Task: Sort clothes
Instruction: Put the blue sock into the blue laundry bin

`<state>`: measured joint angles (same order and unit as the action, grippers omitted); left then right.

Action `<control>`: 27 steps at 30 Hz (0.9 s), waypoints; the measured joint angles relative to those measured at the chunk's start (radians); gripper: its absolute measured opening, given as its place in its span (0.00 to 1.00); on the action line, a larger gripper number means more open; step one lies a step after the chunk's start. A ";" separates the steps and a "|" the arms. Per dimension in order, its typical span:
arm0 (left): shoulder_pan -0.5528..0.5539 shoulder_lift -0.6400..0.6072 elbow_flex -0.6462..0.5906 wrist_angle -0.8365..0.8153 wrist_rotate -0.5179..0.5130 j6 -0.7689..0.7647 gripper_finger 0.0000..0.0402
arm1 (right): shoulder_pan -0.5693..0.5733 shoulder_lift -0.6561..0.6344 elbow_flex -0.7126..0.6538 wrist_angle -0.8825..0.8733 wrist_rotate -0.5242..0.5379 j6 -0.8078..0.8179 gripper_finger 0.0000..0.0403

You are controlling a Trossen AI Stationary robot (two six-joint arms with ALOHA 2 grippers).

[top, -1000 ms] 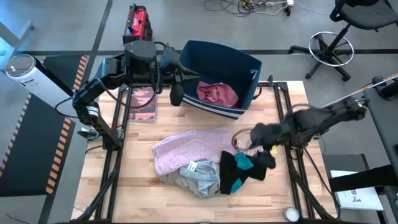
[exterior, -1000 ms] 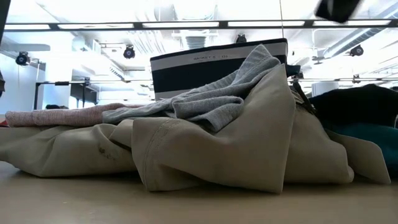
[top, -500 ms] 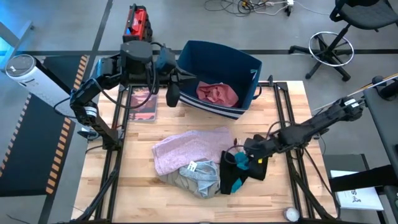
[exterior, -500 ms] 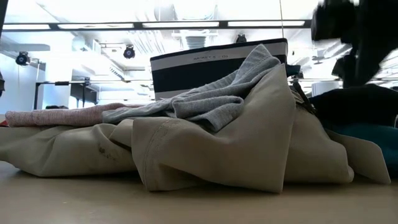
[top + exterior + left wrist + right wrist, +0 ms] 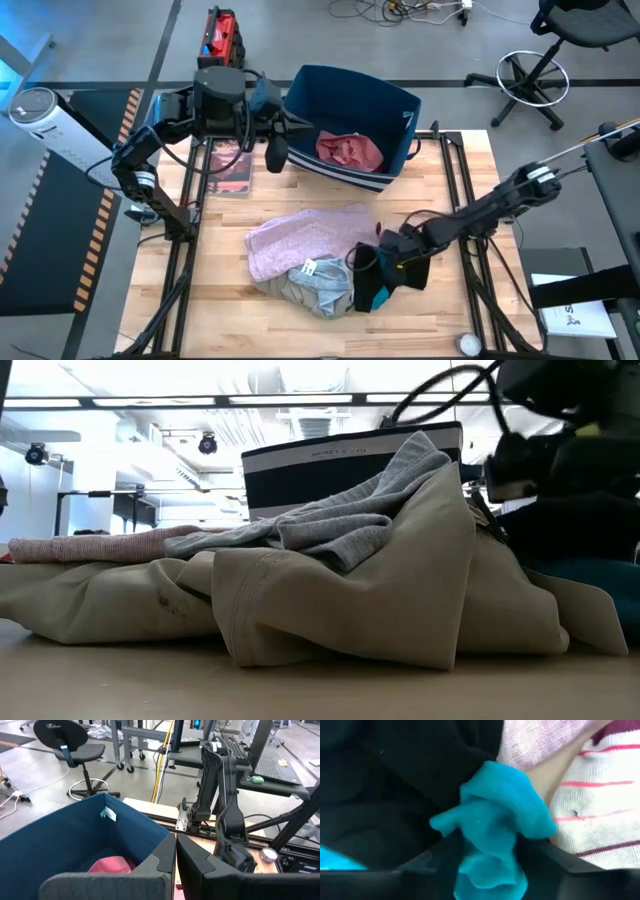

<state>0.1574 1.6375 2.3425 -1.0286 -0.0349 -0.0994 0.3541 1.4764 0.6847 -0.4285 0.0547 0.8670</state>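
Note:
A pile of clothes lies mid-table: a pale pink garment point(image 5: 300, 240), a grey-beige one point(image 5: 315, 287) at its near side, and a black one point(image 5: 420, 268) lying together with a teal one point(image 5: 378, 296). A salmon-pink garment point(image 5: 350, 150) lies in the navy bin point(image 5: 400, 100). My right gripper point(image 5: 385, 262) is down on the black and teal clothes, closing on a teal bunch point(image 5: 490, 820), beside a striped sock point(image 5: 605, 810). My left gripper point(image 5: 272, 155) hangs shut above the table, next to the bin's left wall. My right gripper has a bunched fold of the teal garment point(image 5: 487, 847) between its two fingers point(image 5: 430, 867), and the cloth fills the gap. The fingers come from above, pointing steeply down. The teal cloth lies slack on the black garment, not lifted.
A flat pink-covered book point(image 5: 232, 165) lies at the far left of the table, under my left arm. A small round lid or cup point(image 5: 468, 343) sits at the near right corner. Bare wood shows along the near edge and at the far right.
My right gripper has come down from above the table onto the black and teal clothes, moving toward the near edge and a little to the left, and has tipped to point more steeply down. The clothes lie as before.

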 joint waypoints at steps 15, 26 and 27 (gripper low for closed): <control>-0.003 -0.037 0.000 0.000 0.001 0.009 0.00 | -0.001 -0.123 0.253 -0.280 -0.032 -0.017 0.04; -0.014 -0.040 0.000 -0.022 0.003 0.020 0.00 | -0.001 -0.189 0.629 -0.556 0.092 -0.154 0.01; -0.014 -0.041 0.000 -0.022 0.003 0.020 0.00 | -0.006 -0.191 0.674 -0.588 0.142 -0.172 0.01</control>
<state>0.1436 1.5970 2.3425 -1.0507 -0.0322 -0.0795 0.3485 1.2855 1.3583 -1.0166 0.1964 0.6948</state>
